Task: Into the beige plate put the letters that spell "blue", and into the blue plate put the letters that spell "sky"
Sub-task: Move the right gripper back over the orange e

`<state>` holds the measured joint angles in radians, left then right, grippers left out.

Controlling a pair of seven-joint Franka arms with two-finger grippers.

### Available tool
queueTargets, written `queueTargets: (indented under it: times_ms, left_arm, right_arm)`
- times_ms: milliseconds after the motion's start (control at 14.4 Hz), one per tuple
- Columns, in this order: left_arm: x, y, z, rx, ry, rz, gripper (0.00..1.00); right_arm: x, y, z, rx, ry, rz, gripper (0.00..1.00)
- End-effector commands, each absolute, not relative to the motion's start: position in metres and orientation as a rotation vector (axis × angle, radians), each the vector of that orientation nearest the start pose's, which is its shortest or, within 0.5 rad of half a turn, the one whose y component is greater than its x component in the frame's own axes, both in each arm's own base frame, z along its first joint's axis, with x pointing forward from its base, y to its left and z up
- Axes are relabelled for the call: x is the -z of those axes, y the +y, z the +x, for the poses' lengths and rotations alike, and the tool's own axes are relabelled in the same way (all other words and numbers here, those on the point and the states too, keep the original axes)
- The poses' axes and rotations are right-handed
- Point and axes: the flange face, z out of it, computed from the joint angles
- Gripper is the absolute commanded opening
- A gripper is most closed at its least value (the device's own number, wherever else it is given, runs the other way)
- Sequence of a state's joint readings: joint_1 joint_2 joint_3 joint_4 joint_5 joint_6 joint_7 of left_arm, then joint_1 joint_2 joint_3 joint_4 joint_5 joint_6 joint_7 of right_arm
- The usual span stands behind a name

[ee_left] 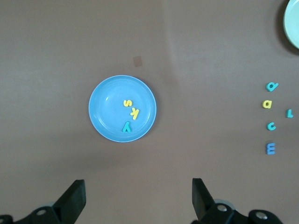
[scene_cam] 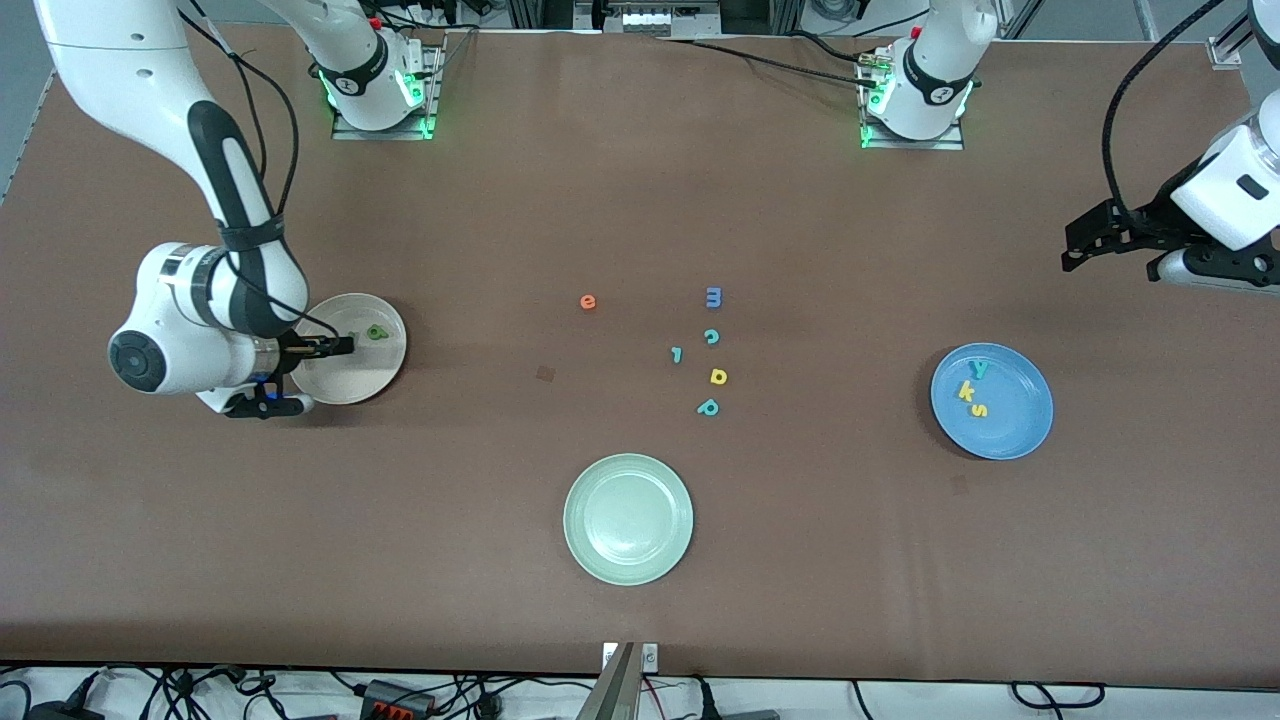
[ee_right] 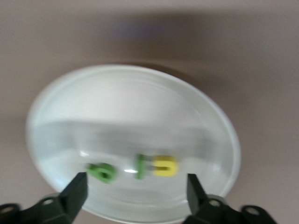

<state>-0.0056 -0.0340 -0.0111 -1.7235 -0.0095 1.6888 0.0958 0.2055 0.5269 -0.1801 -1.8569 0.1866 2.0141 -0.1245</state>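
Three letters, green b [ee_right: 101, 171], green l [ee_right: 139, 166] and yellow u [ee_right: 165, 165], are counted in the beige plate [ee_right: 131, 102], right gripper [ee_right: 134, 189] spread wide over it. The orange e [scene_cam: 588, 301] is left mid-table. Three more, y [ee_left: 126, 126], k [ee_left: 135, 113], s [ee_left: 127, 102], are sat in the blue plate [ee_left: 105, 109]; left gripper [ee_left: 138, 198] is parked wide above the table near it.

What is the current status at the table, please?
Right tool open over beige plate; b, l, u in. Left tool open, waiting. Orange e on table, unobstructed.
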Motion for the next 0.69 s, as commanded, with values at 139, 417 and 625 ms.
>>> queueTargets:
  times_ms: [139, 417, 625]
  left_arm:
    - [-0.593, -0.018, 0.541, -0.021, 0.212, -3.095, 1.00]
    - [-0.603, -0.023, 0.541, -0.035, 0.224, -3.093, 1.00]
    - [-0.602, -0.034, 0.542, -0.036, 0.252, -3.090, 1.00]
  right_arm:
    - [-0.236, 0.170, 0.596, -0.393, -0.162, -3.012, 1.00]
    - [-0.235, 0.280, 0.567, -0.274, 0.009, -3.054, 1.00]
    - [-0.215, 0.346, 0.534, -0.231, 0.101, -3.080, 1.00]
